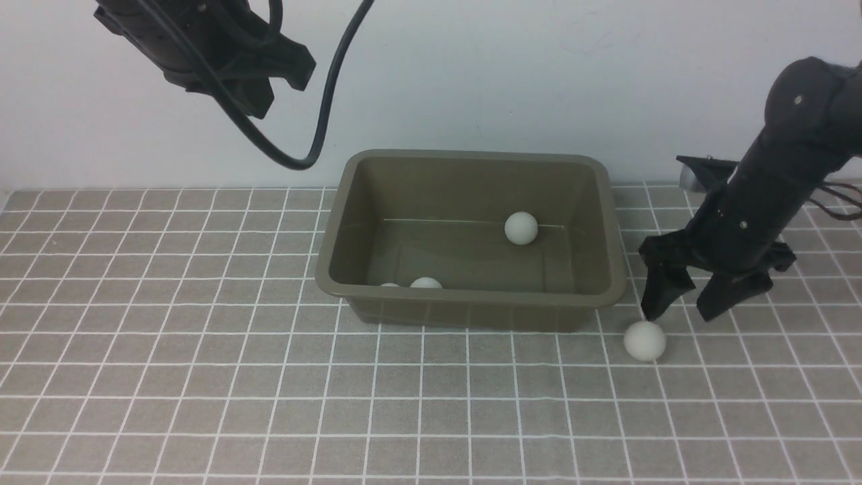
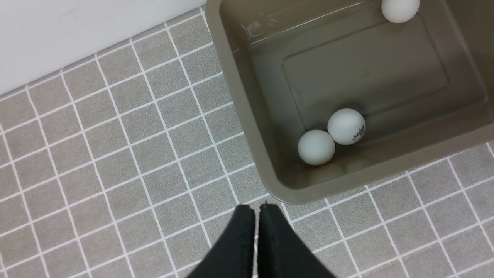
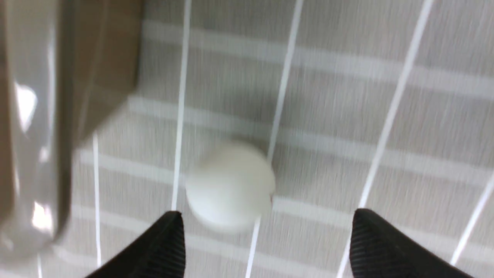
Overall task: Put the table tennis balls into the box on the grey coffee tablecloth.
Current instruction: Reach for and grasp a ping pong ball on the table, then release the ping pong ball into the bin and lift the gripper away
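Loose ball (image 1: pixel 644 341) on grey cloth (image 1: pixel 417 404), near the open right pincer (image 1: pixel 679 315).

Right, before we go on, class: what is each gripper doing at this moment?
Left gripper: closed, holding nothing.
Right gripper: open, holding nothing, its fingers apart near the loose ball on the tablecloth.

The robot's 2 arms were matte black. The left arm (image 1: pixel 202 47) had angular edges and a thick dark cable (image 1: pixel 325 94); the right arm (image 1: pixel 761 195) showed rounded joints, small pale screws and thin dark wires (image 1: pixel 838 202).
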